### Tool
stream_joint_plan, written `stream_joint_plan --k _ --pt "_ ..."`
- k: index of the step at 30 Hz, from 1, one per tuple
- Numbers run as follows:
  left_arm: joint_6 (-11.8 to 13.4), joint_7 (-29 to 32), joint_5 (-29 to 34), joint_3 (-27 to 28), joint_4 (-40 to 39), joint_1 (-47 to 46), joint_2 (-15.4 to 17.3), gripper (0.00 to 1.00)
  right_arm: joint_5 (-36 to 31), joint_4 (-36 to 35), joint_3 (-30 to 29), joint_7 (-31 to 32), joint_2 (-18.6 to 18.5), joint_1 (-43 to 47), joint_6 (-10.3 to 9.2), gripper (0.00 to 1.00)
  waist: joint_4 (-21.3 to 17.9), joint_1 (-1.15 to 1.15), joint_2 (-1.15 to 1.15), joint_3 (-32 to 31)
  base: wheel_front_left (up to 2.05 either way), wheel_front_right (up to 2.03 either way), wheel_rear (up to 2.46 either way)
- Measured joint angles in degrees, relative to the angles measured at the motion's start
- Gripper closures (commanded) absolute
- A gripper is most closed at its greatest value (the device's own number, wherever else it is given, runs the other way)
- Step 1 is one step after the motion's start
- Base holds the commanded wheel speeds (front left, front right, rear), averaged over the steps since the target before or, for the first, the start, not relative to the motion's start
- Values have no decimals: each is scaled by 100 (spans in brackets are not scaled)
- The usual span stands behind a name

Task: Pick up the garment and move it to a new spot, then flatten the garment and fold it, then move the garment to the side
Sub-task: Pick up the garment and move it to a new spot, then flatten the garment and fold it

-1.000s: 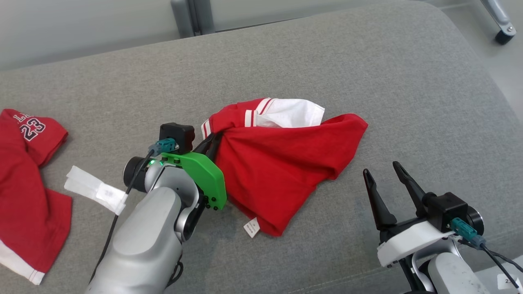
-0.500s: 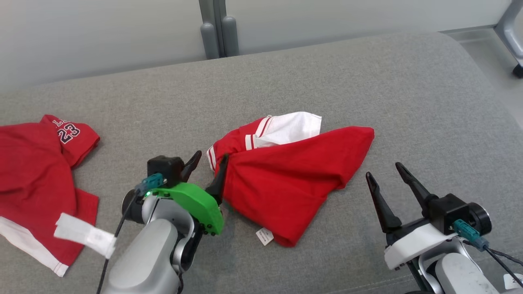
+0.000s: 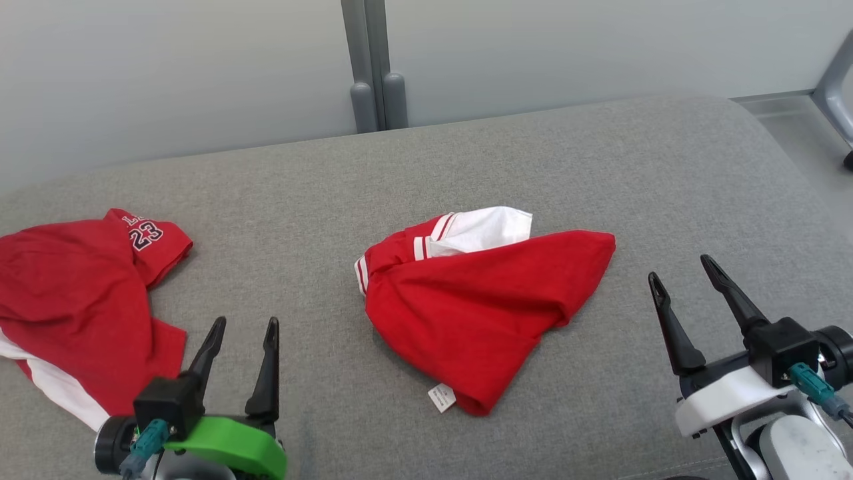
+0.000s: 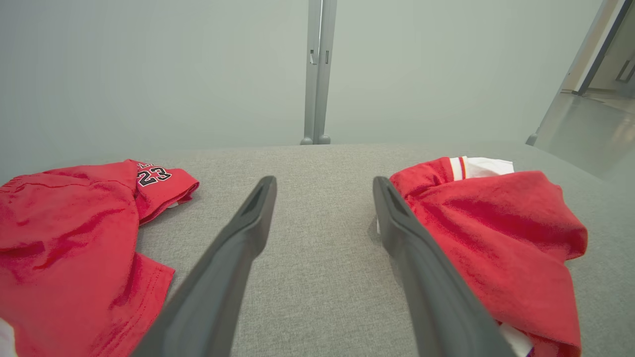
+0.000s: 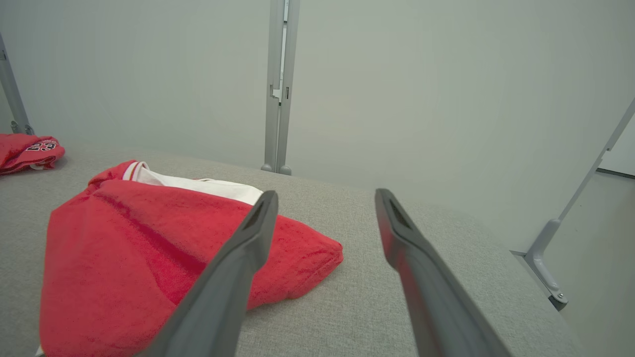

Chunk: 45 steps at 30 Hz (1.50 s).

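Note:
The garment [image 3: 480,313] is a red jersey with white trim. It lies bunched in the middle of the grey cushioned surface, a small white tag at its near hem. My left gripper [image 3: 245,325] stands open at the lower left, well clear of the garment's left edge, with nothing between its fingers. In the left wrist view the left gripper [image 4: 323,183] points at bare cushion and the garment [image 4: 496,233] lies just right of the right finger. My right gripper [image 3: 680,269] is open to the right of the garment. In the right wrist view the right gripper [image 5: 326,196] has the garment [image 5: 149,248] to its left.
A second red jersey [image 3: 80,300] marked 23 lies crumpled at the left edge, also seen as the second jersey [image 4: 74,223]. A grey post [image 3: 373,67] stands against the pale wall behind the cushion. The cushion's right edge [image 3: 793,173] drops to the floor beside a metal frame leg [image 5: 545,263].
My left gripper opened, let go of the garment's left edge and drew back to the lower left. The garment stays where it lay. The head camera has tilted upward.

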Motion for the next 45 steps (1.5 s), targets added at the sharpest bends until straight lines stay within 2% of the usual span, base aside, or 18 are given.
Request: stream_joint_plan --k 4,7,16,18,19,20,23,30,36,45 --pt "-1 -26 134 165 -133 434 87 0 -130 121 -120 0 1 163 0 0 66 0 0 -63 0 0 0" --pt "-126 -33 287 433 -174 705 78 0 -185 235 -300 0 69 266 0 0 123 0 0 -103 0 0 0" --pt "-894 -35 597 1265 4 1290 -198 0 -272 435 -909 0 421 462 0 0 208 0 0 -80 0 0 0" --pt "-990 -35 745 1483 73 1369 -291 0 -300 483 -971 0 487 467 0 0 192 0 0 -61 0 0 0" --pt "-990 -35 745 1483 73 1369 -291 0 -300 483 -971 0 487 467 0 0 192 0 0 -61 0 0 0" --pt "-1042 -43 811 1772 115 1450 -408 0 -318 532 -1017 0 532 470 0 0 169 0 0 -34 0 0 0" --pt "-1141 -43 960 2140 145 1537 -610 0 -343 570 -1057 0 569 471 0 0 146 0 0 9 0 0 0" --pt "-1358 -44 1247 2651 156 1584 -953 0 -344 557 -1067 0 613 478 1 0 175 0 0 26 0 0 0" --pt "-1527 -43 1440 2883 226 1588 -1133 0 -334 436 -955 0 615 463 1 0 202 0 0 18 0 0 0" --pt "-1592 -44 1541 2973 336 1539 -1260 0 -255 396 -757 0 598 399 1 0 289 0 0 50 0 0 0"
